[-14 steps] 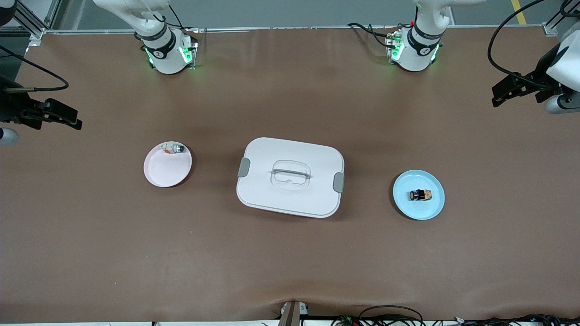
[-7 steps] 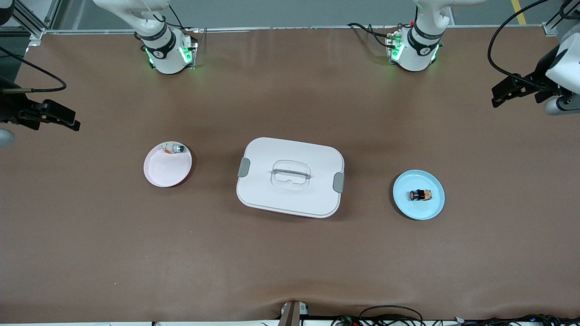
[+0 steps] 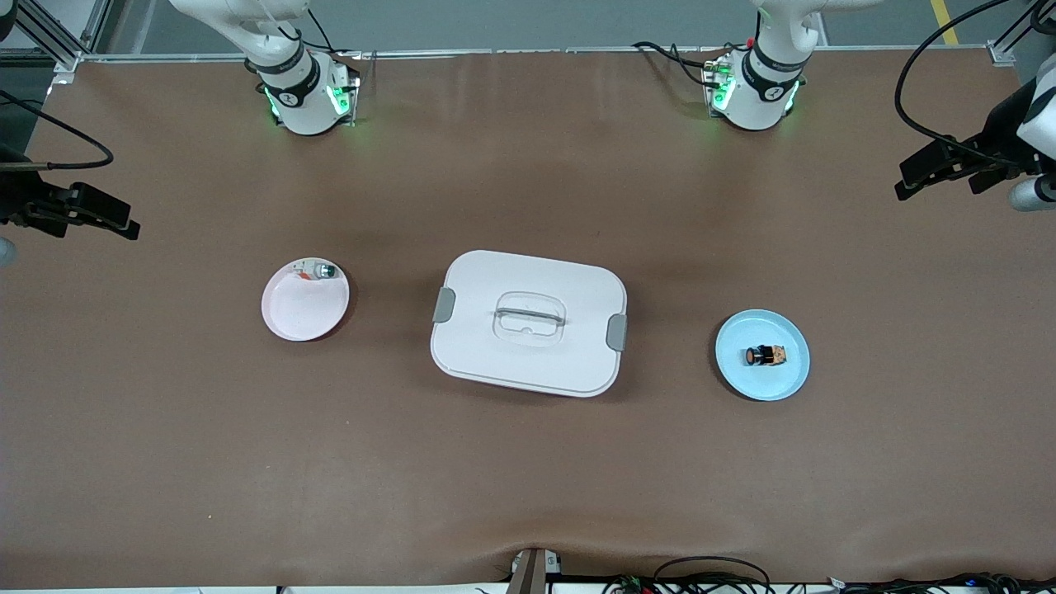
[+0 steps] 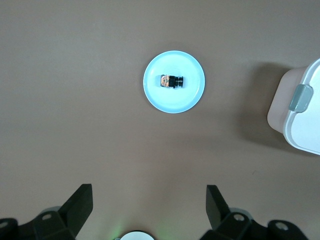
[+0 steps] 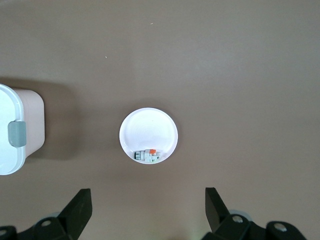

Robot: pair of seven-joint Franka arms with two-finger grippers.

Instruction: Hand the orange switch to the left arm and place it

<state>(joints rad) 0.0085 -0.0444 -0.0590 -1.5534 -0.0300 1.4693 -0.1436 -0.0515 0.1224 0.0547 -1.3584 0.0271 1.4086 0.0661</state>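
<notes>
Nothing is grasped yet — this looks like the opening step. The orange switch (image 3: 765, 355) lies on a pink plate toward the right arm's end of the bench (image 3: 528, 478), with the box (image 3: 528, 322) at mid-bench. The right claw hangs wide open and empty at that end's edge; the left claw hangs likewise at the other edge. Next, I judge, the right claw must descend on the switch. A blue plate holds a black-and-copper part — the bench is plain brown, with grey floor past its edge.
</notes>
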